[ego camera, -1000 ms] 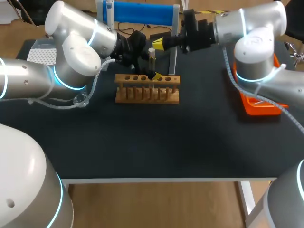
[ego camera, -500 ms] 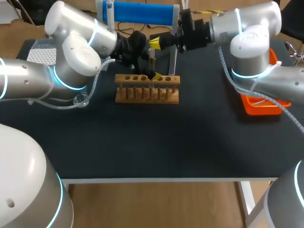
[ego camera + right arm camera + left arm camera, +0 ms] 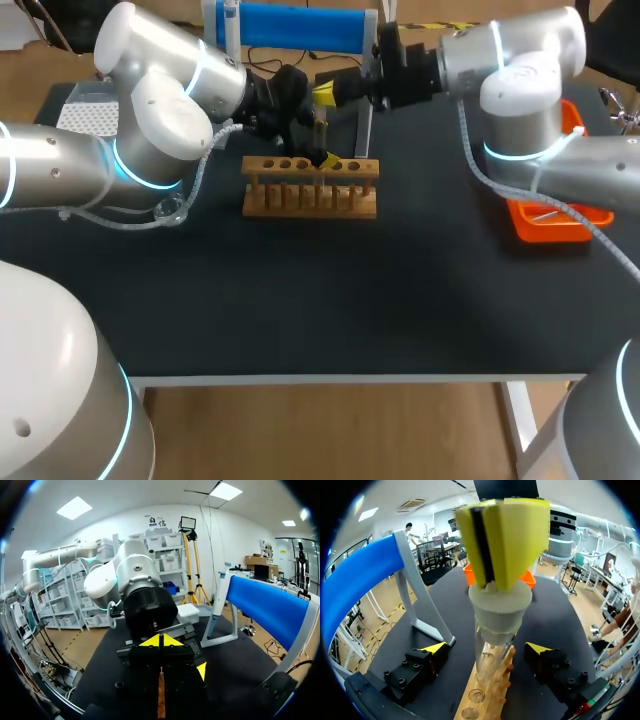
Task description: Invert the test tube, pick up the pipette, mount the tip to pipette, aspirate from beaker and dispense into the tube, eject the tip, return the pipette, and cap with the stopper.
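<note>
While the right hand [image 3: 502,550] presses down on the stopper [image 3: 500,605] on top of the test tube [image 3: 491,656] in the wooden rack [image 3: 485,702], the left hand [image 3: 487,649] is spread wide on both sides of the tube, not touching it. If the stopper goes in crooked or gets pushed too hard, the tube could tip or crack, because only the rack holds it steady

Black table [image 3: 300,300] carries a wooden rack [image 3: 310,196] and orange tray [image 3: 532,228].

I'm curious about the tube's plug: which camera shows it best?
The left wrist view: the plug sits large atop the tube, under the right pincer. Head view: too small to tell; the right wrist view hides it.
</note>
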Controlling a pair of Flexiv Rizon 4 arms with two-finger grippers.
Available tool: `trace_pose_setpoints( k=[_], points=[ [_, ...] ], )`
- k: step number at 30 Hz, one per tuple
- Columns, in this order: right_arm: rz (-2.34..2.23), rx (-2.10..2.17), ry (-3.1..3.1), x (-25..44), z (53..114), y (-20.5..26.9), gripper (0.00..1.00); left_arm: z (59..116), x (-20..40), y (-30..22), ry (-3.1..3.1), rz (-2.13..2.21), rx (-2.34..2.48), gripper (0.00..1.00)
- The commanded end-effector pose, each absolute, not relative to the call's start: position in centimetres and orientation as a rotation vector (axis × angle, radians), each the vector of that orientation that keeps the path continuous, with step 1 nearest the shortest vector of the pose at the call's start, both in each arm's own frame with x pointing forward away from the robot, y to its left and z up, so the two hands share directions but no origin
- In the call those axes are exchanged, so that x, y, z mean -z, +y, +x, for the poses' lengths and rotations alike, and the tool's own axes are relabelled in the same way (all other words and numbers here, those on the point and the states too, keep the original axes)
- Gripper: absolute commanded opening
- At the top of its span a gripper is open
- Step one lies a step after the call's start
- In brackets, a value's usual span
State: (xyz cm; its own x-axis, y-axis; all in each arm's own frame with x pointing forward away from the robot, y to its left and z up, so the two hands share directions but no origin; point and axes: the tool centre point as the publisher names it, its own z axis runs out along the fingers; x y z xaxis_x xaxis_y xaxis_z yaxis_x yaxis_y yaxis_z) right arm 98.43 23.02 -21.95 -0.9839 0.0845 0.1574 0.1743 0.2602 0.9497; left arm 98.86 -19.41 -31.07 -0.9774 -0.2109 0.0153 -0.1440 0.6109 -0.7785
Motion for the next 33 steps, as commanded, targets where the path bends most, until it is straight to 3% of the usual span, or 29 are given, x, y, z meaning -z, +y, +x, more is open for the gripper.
trace_pose_setpoints(
  k=[1,18,33],
  points=[
    [-0.254,1.852,-2.427,22.5,98.5,22.9,0.0,98.9,31.2,-19.4,2.746,-0.302,1.323,1.0],
    [-0.288,1.854,-2.415,24.5,98.1,22.8,0.0,98.9,31.2,-19.4,2.746,-0.302,1.323,1.0],
    [-0.236,1.944,-2.421,21.1,97.2,22.2,0.0,98.9,31.2,-19.4,2.746,-0.302,1.323,1.0]
  ],
)
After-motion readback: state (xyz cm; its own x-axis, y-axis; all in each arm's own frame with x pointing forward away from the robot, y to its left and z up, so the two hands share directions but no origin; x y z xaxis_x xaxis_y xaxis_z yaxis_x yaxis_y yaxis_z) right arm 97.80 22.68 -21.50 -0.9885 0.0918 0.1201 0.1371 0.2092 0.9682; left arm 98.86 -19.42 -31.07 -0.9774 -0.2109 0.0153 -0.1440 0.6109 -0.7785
